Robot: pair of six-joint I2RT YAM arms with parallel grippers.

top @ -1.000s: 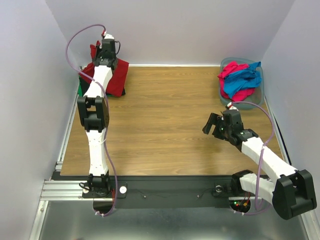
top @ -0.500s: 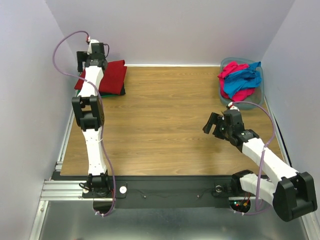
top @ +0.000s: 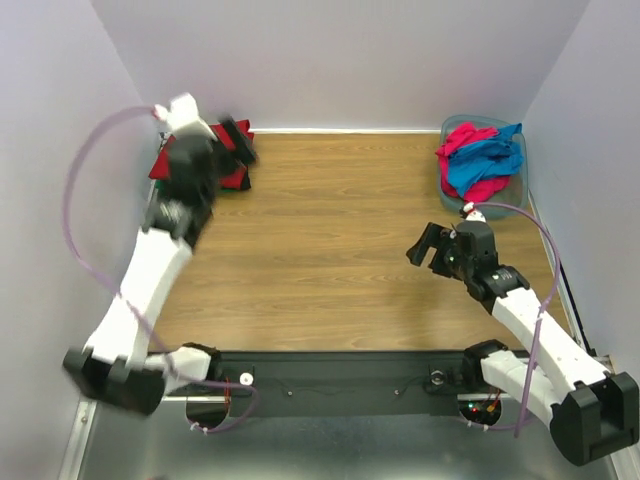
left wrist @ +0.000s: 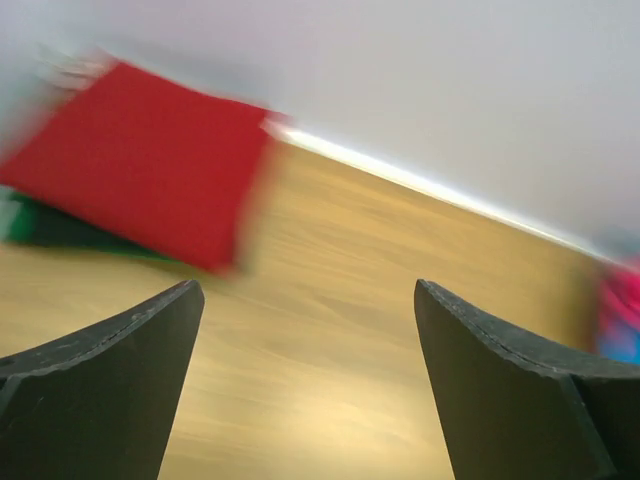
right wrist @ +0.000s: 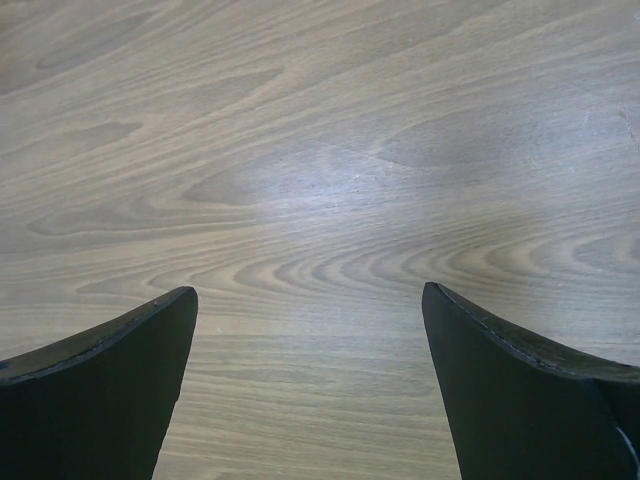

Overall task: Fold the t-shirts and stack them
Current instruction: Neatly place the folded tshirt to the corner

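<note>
A red shirt (left wrist: pixel 140 165) is lying folded on a green shirt (left wrist: pixel 40 226) at the counter's (top: pixel 330 220) far-left corner, a pink shirt (top: pixel 462 138) and a blue shirt (top: pixel 492 158) are sitting crumpled in the tub (top: pixel 522 185), and the left end effector (left wrist: pixel 305 290) and right end effector (right wrist: pixel 310 292) are hanging spread, empty.

Left arm (top: pixel 150 270) is stretched from the near-left corner up toward the far-left, with the elbow bent partway and the upper links blurred. Left gripper (top: pixel 238 140) is turned toward the right at the far end. In the wrist view its fingers (left wrist: pixel 100 390) are held wide apart, with nothing between them. Right arm (top: pixel 530 320) is reached forward and to the left from its base, forearm kept low. Right gripper (top: pixel 432 250) is angled downward, jaws spread wide, nothing gripped.
</note>
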